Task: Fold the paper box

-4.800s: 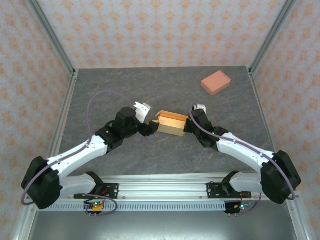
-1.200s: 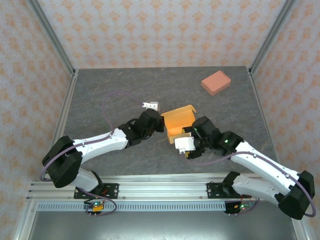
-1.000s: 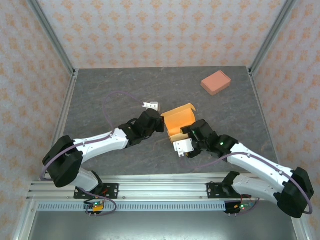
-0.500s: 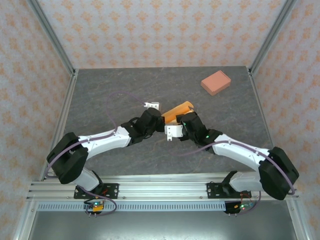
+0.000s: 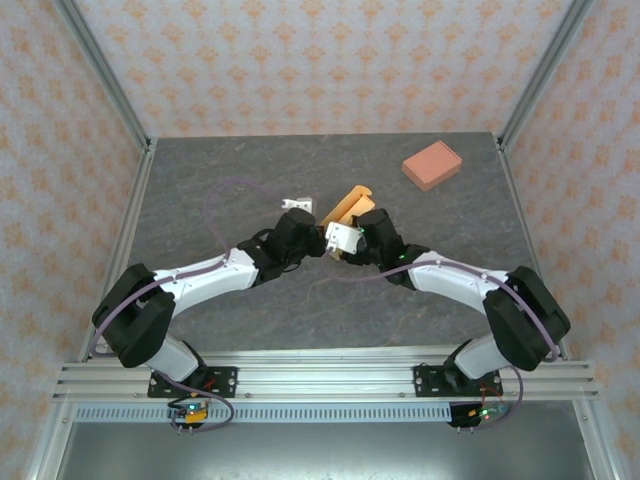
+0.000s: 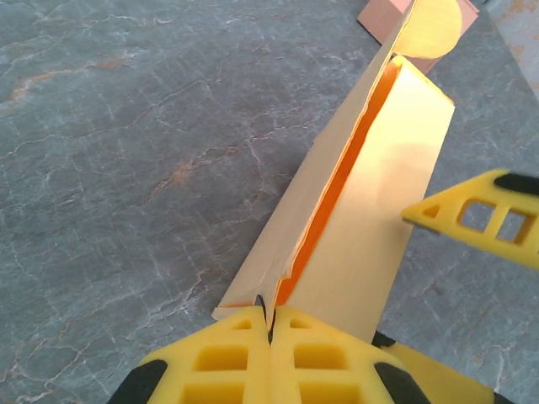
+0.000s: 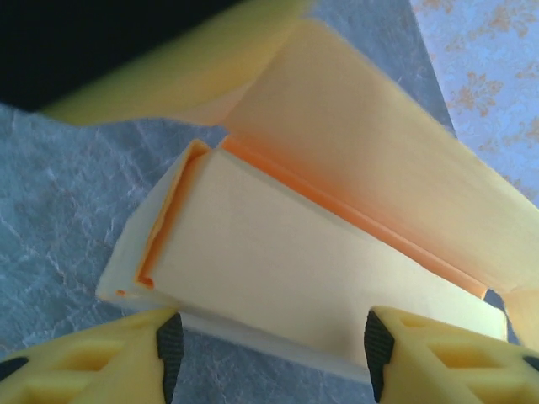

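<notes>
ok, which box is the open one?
The orange box mid-table, its lid flap raised; the pink box toward the far right corner sits closed.

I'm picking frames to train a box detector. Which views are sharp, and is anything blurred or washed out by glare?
Top external: even light, sharp throughout, no harsh shadows or glare. Left wrist: crisp on the paper box and the table grain, no glare. Right wrist: the softest; a dark blurred shape edged by a smeared yellow band sits out of focus in the top left corner, and the box itself looks slightly soft.
</notes>
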{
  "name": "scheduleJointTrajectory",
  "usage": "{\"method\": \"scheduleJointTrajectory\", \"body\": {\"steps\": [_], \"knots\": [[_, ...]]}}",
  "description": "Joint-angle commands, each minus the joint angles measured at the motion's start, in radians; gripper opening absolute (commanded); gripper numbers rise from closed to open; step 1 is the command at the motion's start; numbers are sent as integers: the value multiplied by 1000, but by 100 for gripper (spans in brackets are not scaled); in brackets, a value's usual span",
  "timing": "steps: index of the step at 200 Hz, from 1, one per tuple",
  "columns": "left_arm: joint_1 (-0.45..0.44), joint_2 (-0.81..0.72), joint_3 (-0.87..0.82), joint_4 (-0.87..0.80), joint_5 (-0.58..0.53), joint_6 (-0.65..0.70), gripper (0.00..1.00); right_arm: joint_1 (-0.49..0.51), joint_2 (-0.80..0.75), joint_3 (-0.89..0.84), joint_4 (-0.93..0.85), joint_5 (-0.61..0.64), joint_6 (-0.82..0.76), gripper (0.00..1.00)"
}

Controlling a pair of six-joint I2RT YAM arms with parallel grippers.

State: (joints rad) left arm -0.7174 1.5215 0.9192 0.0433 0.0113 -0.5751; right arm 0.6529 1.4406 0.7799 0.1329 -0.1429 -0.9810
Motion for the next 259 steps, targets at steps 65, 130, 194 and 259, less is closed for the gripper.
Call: {"method": "scheduleJointTrajectory", "body": {"steps": [65,130,194,259], "knots": [[21,-22,14,-13,24,8,1,-262,-288,-75,88,-367,650,67],[21,-24,17,-12,30,0,1,-465,-215,50,-403,-134,1556,46],[22,-18,18,-8,30,-7,2,-354,-66,38,-242,-403,1717,24],[82,12,-42,87,104,-101,3,-235,124,269,-394,-286,1675,25]]}}
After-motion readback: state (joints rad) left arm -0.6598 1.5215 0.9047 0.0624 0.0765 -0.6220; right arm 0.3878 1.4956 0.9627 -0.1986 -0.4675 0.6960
